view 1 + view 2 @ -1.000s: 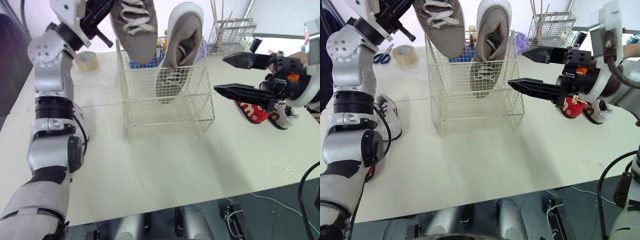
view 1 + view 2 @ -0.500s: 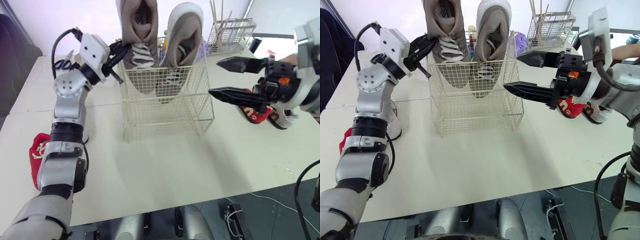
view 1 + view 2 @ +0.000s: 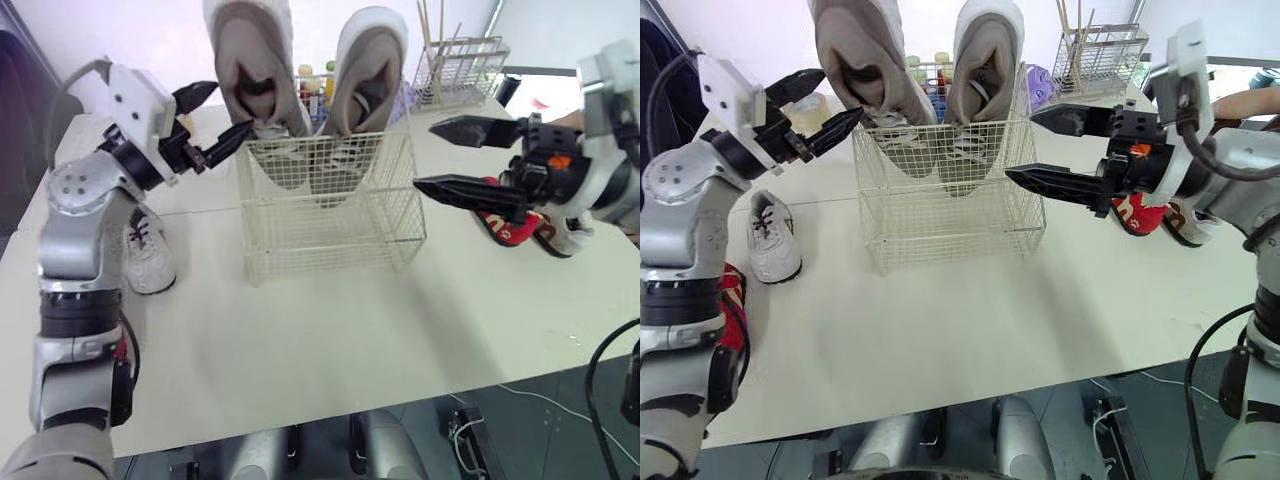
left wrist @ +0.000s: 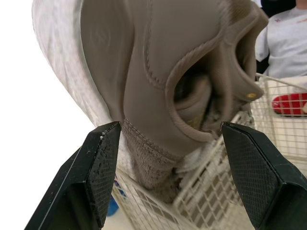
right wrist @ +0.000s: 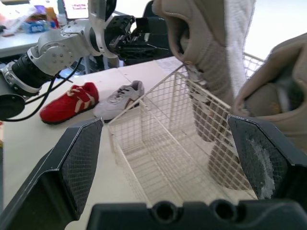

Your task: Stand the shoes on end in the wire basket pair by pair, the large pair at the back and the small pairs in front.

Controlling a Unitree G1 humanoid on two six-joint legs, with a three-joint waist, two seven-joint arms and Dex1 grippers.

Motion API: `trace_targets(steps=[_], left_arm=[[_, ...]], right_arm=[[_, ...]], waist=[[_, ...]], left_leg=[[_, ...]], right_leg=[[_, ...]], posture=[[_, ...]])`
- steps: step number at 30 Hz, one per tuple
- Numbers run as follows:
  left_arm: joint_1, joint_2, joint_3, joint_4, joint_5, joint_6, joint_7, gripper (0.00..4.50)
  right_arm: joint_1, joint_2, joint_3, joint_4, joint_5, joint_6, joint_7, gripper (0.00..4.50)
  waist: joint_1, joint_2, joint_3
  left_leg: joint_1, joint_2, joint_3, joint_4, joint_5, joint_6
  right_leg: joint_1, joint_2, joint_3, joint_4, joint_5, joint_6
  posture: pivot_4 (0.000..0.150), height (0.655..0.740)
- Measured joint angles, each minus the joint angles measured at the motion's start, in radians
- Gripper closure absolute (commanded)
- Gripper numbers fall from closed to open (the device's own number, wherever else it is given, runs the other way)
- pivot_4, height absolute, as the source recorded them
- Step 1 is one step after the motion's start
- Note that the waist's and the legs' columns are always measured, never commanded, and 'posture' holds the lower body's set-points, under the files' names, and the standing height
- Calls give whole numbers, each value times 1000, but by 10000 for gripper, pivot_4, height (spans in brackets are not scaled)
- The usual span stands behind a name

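The large pair (image 3: pixel 255 70) stands at the back of the wire basket (image 3: pixel 330 215). Our left end effector (image 3: pixel 234 106) and right end effector (image 3: pixel 423 155) gape empty beside it. We should grip the white shoe (image 3: pixel 148 255) left of it by the heel.

Stereo overhead, wrist cameras near basket (image 3: pixel 330 215)

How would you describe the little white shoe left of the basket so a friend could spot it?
Find the wire basket holding two big beige shoes on end. On the robot's left of it lies a small white sneaker, sole down; its nearest neighbour is a red shoe.
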State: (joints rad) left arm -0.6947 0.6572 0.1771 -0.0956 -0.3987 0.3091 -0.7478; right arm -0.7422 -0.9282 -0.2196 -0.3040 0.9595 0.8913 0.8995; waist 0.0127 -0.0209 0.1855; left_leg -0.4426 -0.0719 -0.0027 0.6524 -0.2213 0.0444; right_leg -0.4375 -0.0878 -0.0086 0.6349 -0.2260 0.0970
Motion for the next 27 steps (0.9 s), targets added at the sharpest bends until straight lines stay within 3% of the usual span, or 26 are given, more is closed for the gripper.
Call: trace_targets(steps=[7,21,24,27], left_arm=[[-53,4,29,-17,-6,73,78,10833],[-165,-32,-2,102,-3,35,53,10833],[-135,-1,22,65,-50,92,39,10833],[-63,66,126,-41,-202,272,44,10833]], right_arm=[[-25,25,33,49,-38,-31,23,0],[-15,43,54,50,-64,-33,28,0],[9,37,46,38,-65,-23,11,0],[57,19,25,32,-74,0,-25,0]], waist=[[2,0,0],[-1,0,0],[-4,0,0],[-9,0,0]], left_leg=[[0,0,0,0,0,0],[0,0,0,0,0,0],[0,0,0,-1,0,0],[-1,0,0,-2,0,0]], right_leg=[[0,0,0,0,0,0],[0,1,0,0,0,0],[-1,0,0,0,0,0],[-2,1,0,0,0,0]], posture=[[1500,7400],[1500,7400],[1500,7400],[1500,7400]])
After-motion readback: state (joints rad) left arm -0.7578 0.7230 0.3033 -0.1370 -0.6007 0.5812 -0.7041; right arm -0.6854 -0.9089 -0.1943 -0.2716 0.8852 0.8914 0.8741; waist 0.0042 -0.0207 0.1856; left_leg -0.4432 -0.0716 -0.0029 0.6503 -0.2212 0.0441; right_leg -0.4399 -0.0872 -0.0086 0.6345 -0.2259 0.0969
